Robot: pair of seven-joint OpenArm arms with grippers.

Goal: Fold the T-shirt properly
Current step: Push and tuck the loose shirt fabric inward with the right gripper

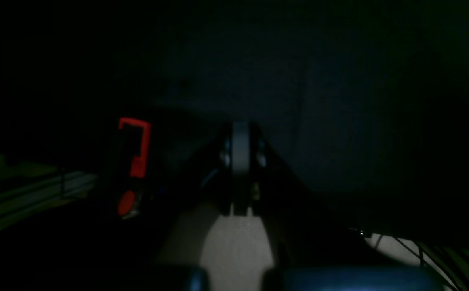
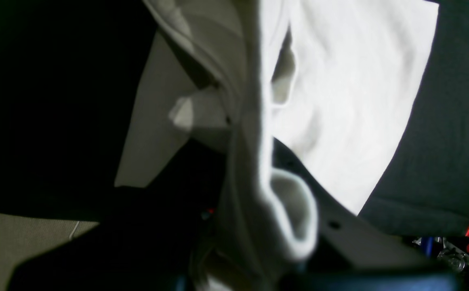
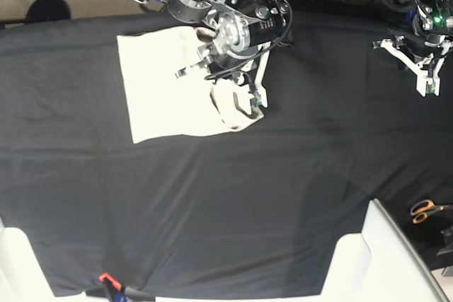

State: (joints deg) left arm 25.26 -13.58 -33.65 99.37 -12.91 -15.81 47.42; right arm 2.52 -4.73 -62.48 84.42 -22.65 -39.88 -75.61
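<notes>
The cream T-shirt (image 3: 159, 93) lies partly folded at the back left of the black tablecloth (image 3: 233, 203). My right gripper (image 3: 252, 104) is at the shirt's right edge, shut on a bunched fold that hangs lifted off the cloth. In the right wrist view that fold (image 2: 250, 133) runs down between the dark fingers (image 2: 331, 226), with the flat, bright part of the shirt (image 2: 351, 101) behind it. My left gripper (image 3: 428, 84) hovers far to the right over bare tablecloth, away from the shirt. In its own dark wrist view, the left gripper (image 1: 240, 161) is shut on nothing.
Orange-handled scissors (image 3: 423, 210) lie off the cloth's right edge. White table pieces (image 3: 354, 263) stick out at the front corners. A small red clip (image 3: 105, 277) sits at the front left edge. A red part (image 1: 134, 147) shows in the left wrist view.
</notes>
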